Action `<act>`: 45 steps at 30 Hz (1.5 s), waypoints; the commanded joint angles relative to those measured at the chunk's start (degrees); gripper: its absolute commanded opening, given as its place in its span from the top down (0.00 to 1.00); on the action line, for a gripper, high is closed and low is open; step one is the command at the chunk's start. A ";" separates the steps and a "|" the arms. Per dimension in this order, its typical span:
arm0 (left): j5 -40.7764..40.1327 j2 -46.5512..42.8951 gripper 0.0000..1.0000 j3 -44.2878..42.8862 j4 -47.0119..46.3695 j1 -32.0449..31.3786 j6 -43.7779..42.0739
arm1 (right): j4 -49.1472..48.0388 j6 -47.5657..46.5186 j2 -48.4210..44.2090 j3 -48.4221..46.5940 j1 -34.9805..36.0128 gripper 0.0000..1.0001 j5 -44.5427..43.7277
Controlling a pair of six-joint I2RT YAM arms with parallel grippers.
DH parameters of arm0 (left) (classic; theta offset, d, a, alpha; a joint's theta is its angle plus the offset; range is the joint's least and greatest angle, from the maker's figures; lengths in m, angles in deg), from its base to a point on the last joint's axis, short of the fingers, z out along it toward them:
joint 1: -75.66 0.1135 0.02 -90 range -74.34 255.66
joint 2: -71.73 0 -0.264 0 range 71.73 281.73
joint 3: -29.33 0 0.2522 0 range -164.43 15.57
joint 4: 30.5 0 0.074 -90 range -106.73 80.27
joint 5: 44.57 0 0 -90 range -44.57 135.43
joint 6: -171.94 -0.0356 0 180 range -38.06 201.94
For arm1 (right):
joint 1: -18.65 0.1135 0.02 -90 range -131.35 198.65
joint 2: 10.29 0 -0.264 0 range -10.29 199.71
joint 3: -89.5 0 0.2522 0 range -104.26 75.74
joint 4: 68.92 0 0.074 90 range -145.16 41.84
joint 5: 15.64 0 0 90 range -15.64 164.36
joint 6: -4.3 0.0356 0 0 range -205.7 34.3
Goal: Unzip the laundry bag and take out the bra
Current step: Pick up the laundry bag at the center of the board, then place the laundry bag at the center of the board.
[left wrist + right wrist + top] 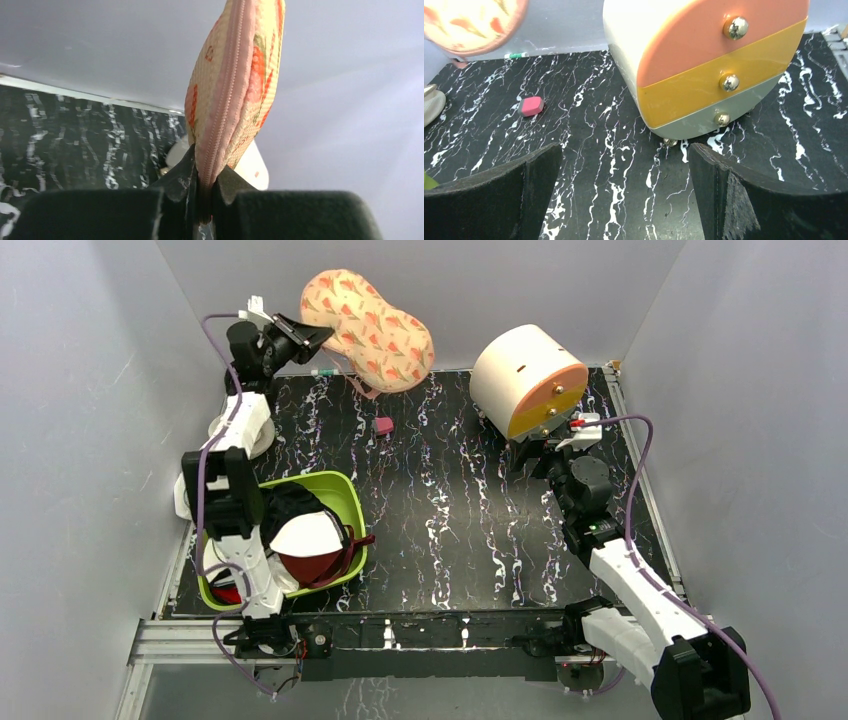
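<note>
My left end effector (205,176) is clamped on the pink zipper edge of the laundry bag (235,90), which rises straight ahead of it, clear of the tabletop (589,125). My right end effector (625,160) gapes wide, a small drawer unit (704,65) just ahead

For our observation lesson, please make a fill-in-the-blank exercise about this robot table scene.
1. The left gripper is shut on the laundry bag along its pink ______ edge.
2. The right gripper stands ______, holding nothing.
3. The drawer unit has ______ drawers.
4. The garments lie in a ______ basin.
Missing words: zipper; open; three; green.
</note>
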 commanded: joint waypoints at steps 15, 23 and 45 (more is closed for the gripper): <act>16.99 -21.08 1.00 21.77 16.37 -18.22 -43.14 | 18.72 4.68 -2.98 -10.73 0.16 0.02 11.45; 19.99 -20.60 1.00 24.77 15.26 -21.81 -43.66 | 26.20 6.29 3.99 -16.51 0.16 0.02 15.46; -6.79 -16.43 0.02 17.40 32.84 -22.34 -46.61 | 34.93 10.79 30.72 -23.63 9.69 0.02 20.20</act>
